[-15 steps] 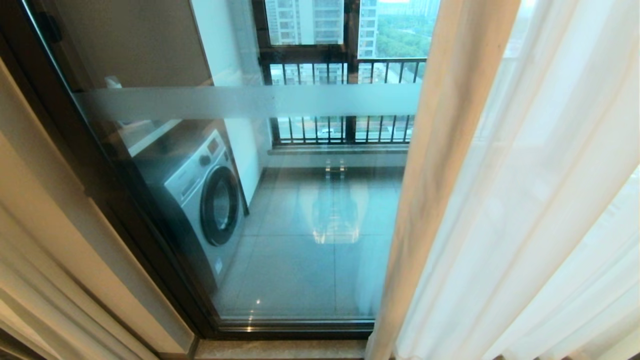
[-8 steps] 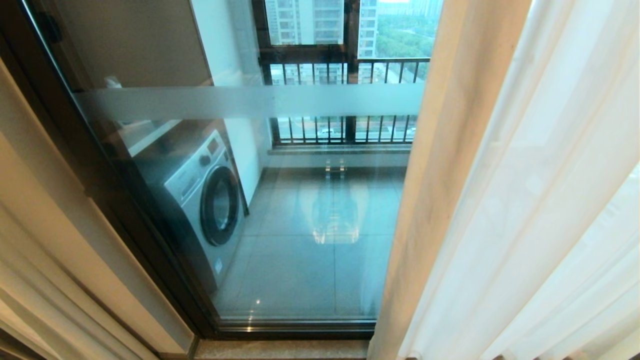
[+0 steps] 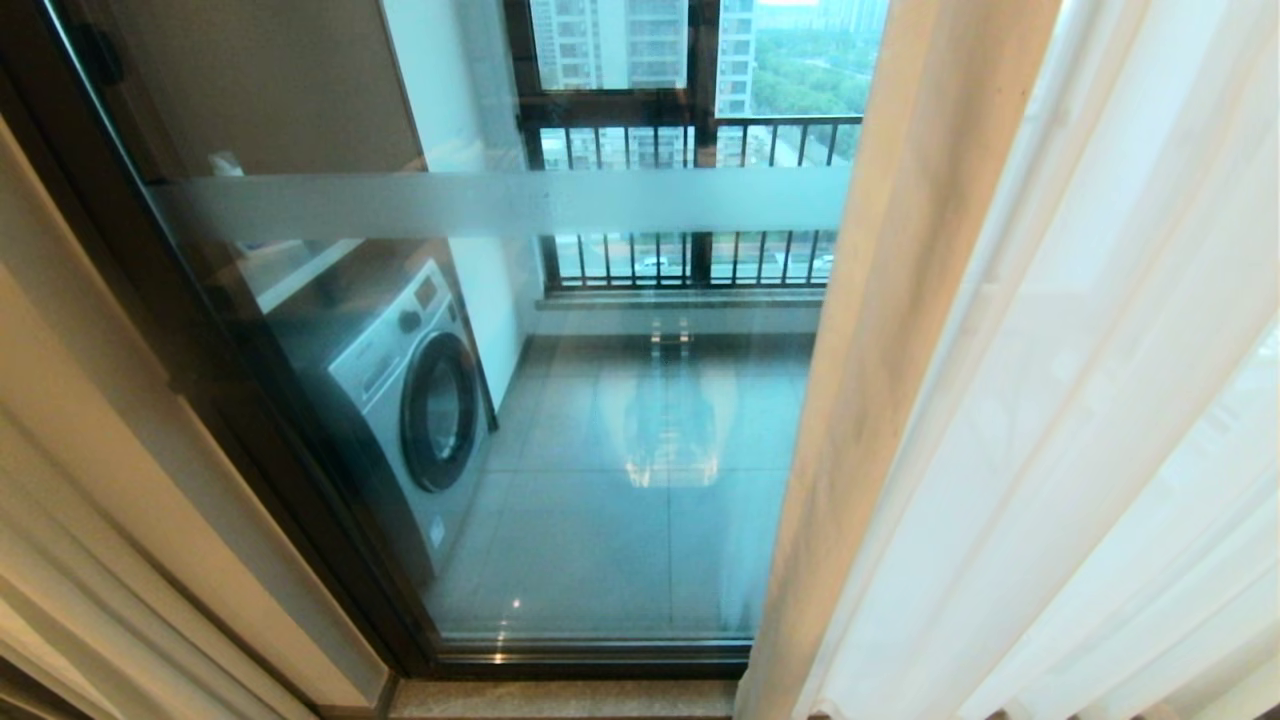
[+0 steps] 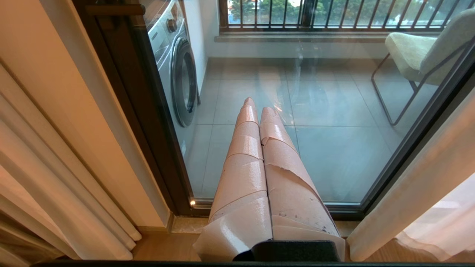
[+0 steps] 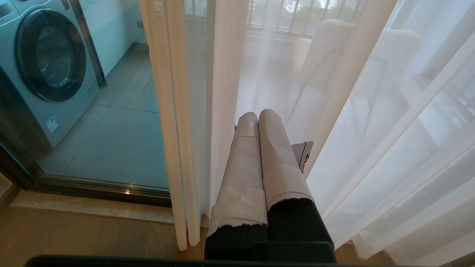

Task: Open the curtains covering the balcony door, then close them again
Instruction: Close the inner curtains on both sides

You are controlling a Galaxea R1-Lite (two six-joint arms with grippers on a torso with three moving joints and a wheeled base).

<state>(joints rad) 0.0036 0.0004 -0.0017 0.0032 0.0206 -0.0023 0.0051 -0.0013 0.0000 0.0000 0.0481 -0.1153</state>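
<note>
The balcony door [image 3: 500,205] is a glass panel with a frosted band, set in a dark frame [image 3: 250,400]. One sheer white curtain [image 3: 1060,400] hangs bunched on the right and covers that side of the glass; the middle stands uncovered. Neither arm shows in the head view. My left gripper [image 4: 258,105] is shut and empty, its tape-wrapped fingers pointing at the bare glass [image 4: 334,148]. My right gripper [image 5: 258,114] is also shut, with its fingertips against the folds of the curtain [image 5: 371,129] just right of its hemmed edge [image 5: 178,129]; no fabric sits between them.
Behind the glass are a washing machine [image 3: 410,400], a railing [image 3: 690,260] and a chair [image 4: 419,52]. Thick beige drapes [image 3: 80,520] hang at the left. A stone threshold [image 3: 560,700] and wood floor [image 4: 159,248] lie below the door.
The sheer curtain's left edge has drifted slightly to the right, baring a little more glass. Everything else has stayed as it was.
</note>
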